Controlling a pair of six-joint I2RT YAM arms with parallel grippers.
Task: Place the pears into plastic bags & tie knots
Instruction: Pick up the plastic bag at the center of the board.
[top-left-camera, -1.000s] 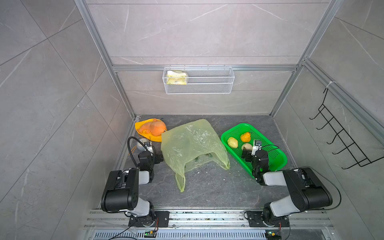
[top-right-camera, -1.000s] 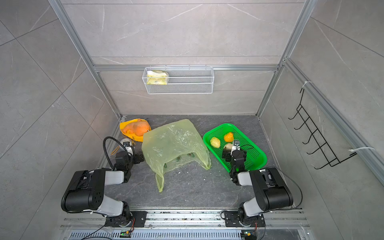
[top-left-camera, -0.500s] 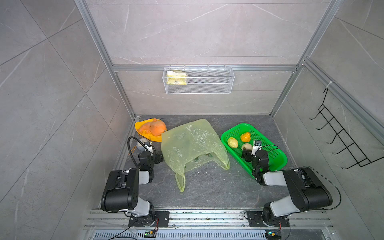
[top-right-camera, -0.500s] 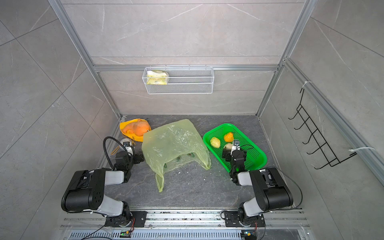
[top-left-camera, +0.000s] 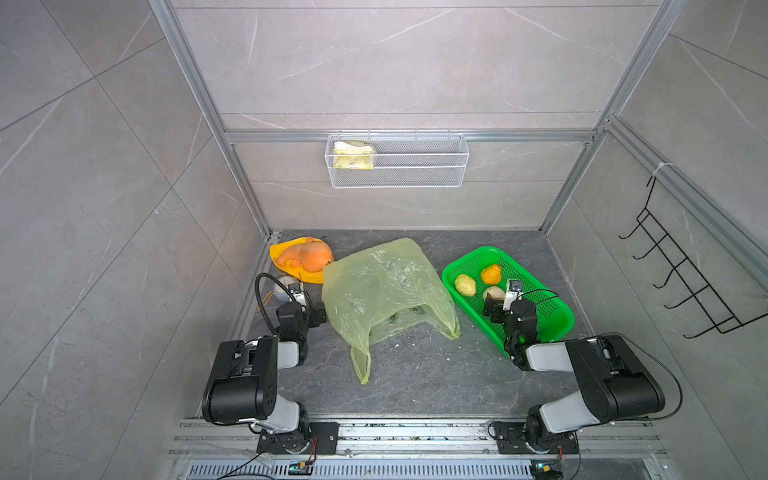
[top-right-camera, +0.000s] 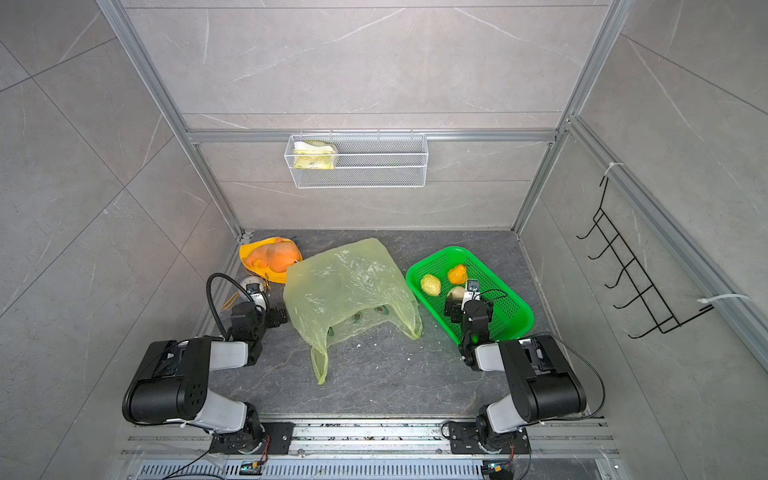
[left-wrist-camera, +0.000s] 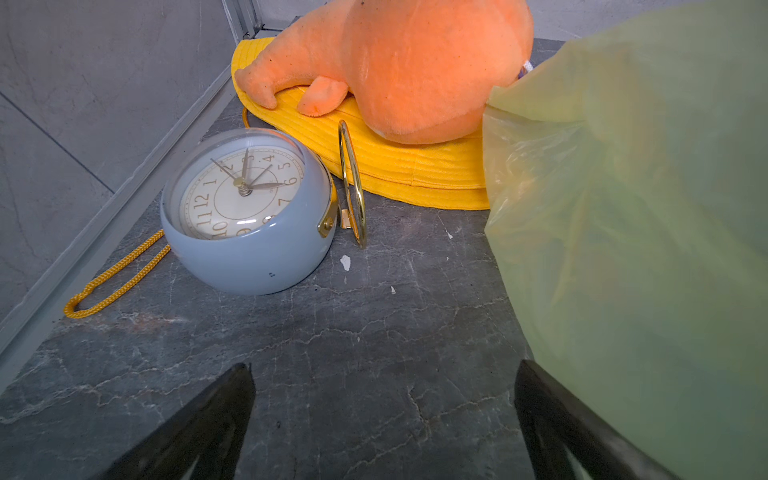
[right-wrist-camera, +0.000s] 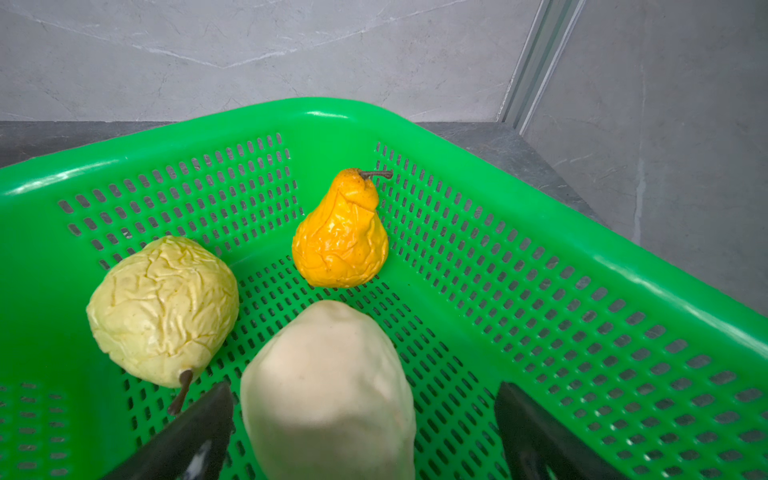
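A yellow-green pear (right-wrist-camera: 164, 309), an orange pear (right-wrist-camera: 340, 245) and a pale cream pear (right-wrist-camera: 328, 382) lay in the green plastic basket (right-wrist-camera: 540, 291). The right pincer (right-wrist-camera: 363, 390) stood wide around the cream pear; the left pincer (left-wrist-camera: 384, 368) gaped empty beside the translucent yellow-green plastic bag (top-left-camera: 382, 286), crumpled on the grey desk (top-left-camera: 415, 374).

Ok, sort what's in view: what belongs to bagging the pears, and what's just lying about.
For the job: yellow-green pear, orange pear, cream pear, green basket holding them, plastic bag.
Lying about: clock, orange plush, yellow hat, packet in wire basket, hook rack.
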